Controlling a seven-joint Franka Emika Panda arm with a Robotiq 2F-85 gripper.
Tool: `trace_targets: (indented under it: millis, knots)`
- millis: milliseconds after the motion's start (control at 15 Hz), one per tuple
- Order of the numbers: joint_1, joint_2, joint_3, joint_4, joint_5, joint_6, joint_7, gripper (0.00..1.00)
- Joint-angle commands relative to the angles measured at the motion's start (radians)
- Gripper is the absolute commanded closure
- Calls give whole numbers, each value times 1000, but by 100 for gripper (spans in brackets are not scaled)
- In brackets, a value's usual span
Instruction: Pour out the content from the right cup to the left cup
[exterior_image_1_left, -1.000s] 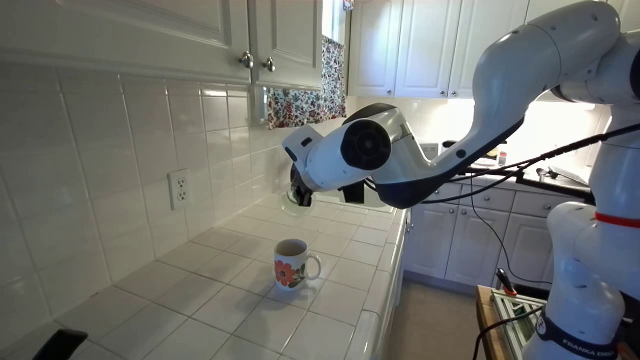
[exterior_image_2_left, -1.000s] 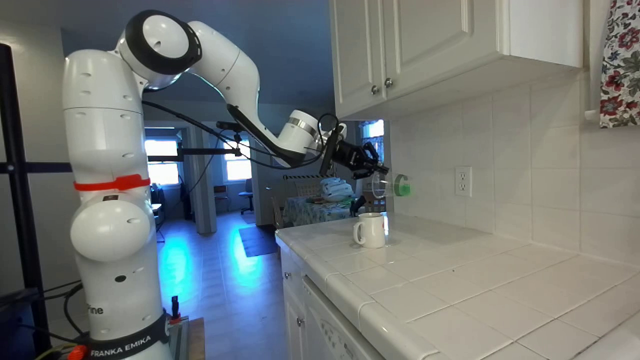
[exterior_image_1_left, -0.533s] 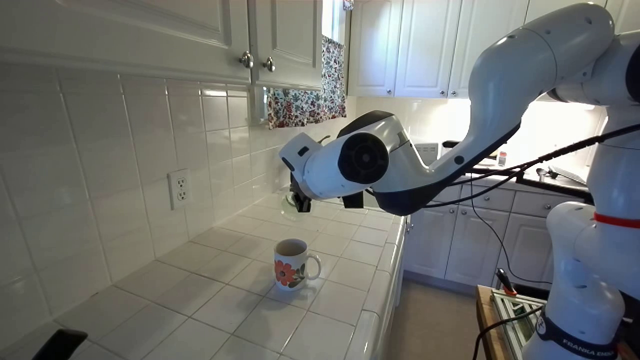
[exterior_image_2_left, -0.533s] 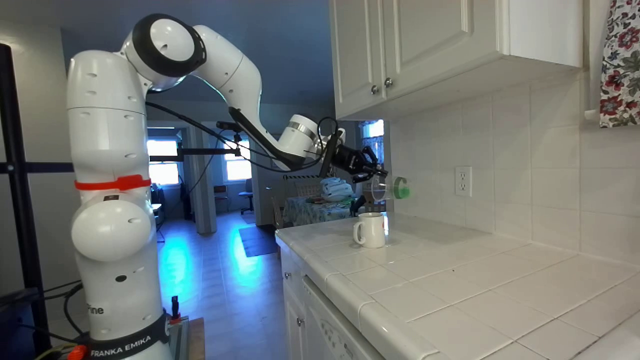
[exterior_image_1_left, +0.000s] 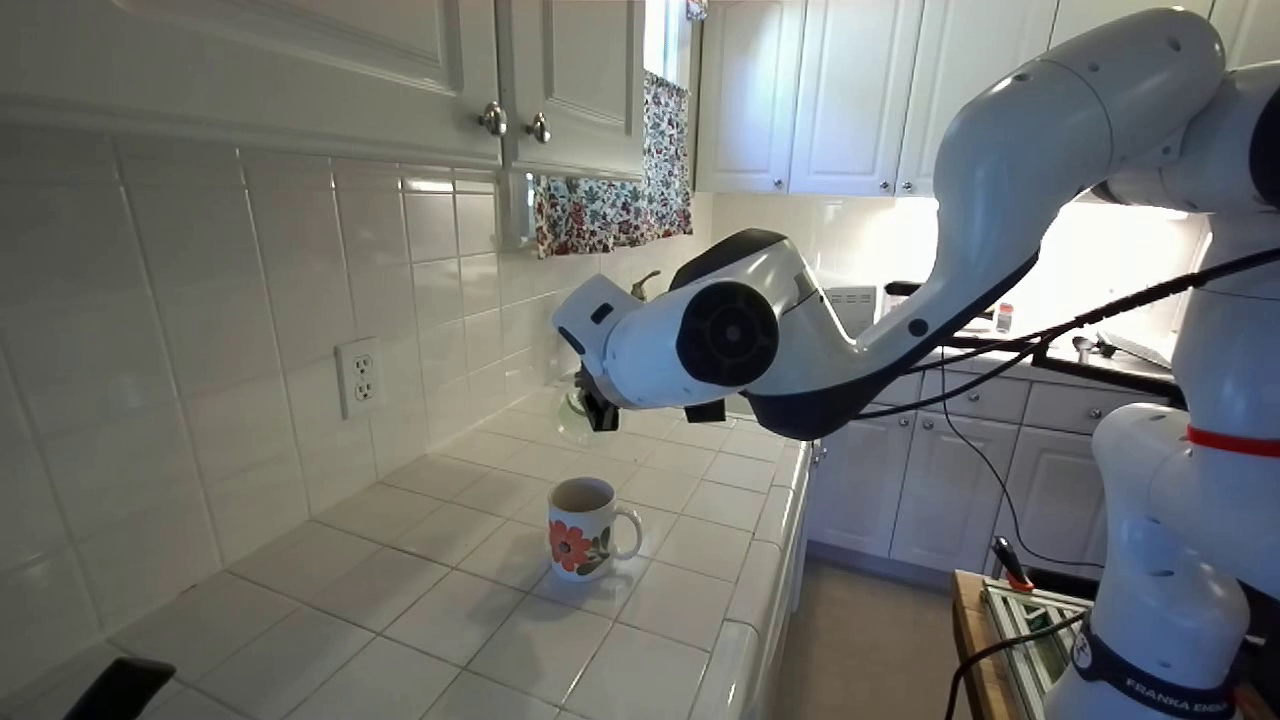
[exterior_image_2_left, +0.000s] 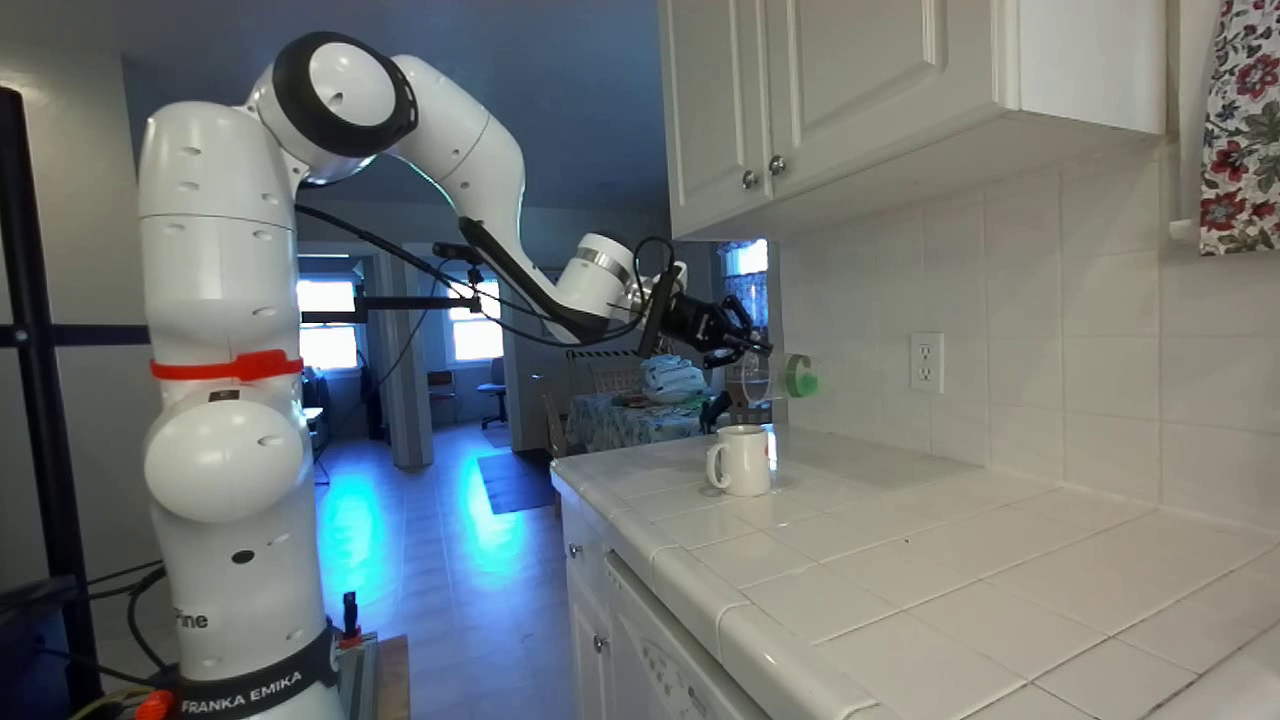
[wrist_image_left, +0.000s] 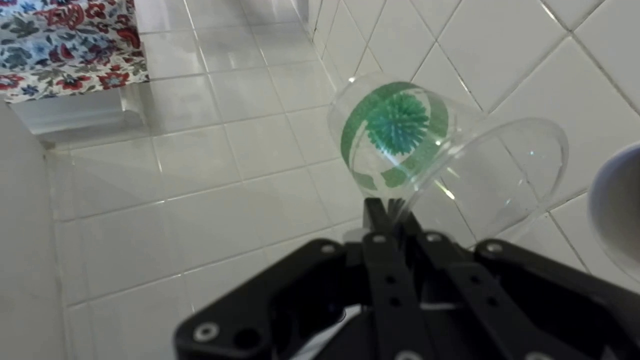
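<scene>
The right cup, clear with a green band, is held on its side; in an exterior view its green end (exterior_image_2_left: 798, 377) points to the tiled wall. In the wrist view the cup (wrist_image_left: 435, 112) holds a green spiky ball (wrist_image_left: 398, 123) near its base; its open rim is toward the mug. My gripper (wrist_image_left: 384, 204) is shut on the cup's wall near the rim. In an exterior view the gripper (exterior_image_1_left: 602, 412) is above and behind the mug. The left cup, a white flowered mug (exterior_image_1_left: 578, 545), stands upright on the counter; its edge shows in the wrist view (wrist_image_left: 617, 225).
The tiled wall (exterior_image_1_left: 290, 330) with an outlet (exterior_image_1_left: 359, 378) runs along the counter (exterior_image_2_left: 900, 580). A cabinet (exterior_image_2_left: 900, 110) hangs above the counter. A floral curtain (exterior_image_1_left: 620, 190) hangs at the window. A faucet (exterior_image_1_left: 645, 284) shows behind the arm.
My gripper and the tilted cup have moved down a little, closer to mug height. The arm has lowered, showing the faucet behind it. The mug has not moved.
</scene>
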Motion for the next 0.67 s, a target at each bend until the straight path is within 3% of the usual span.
trace_targets:
  millis: [0,600]
  knots:
    - [13,26,3,26,-54,-51,-25,98]
    - [23,46,7,36,-97,-92,-25,98]
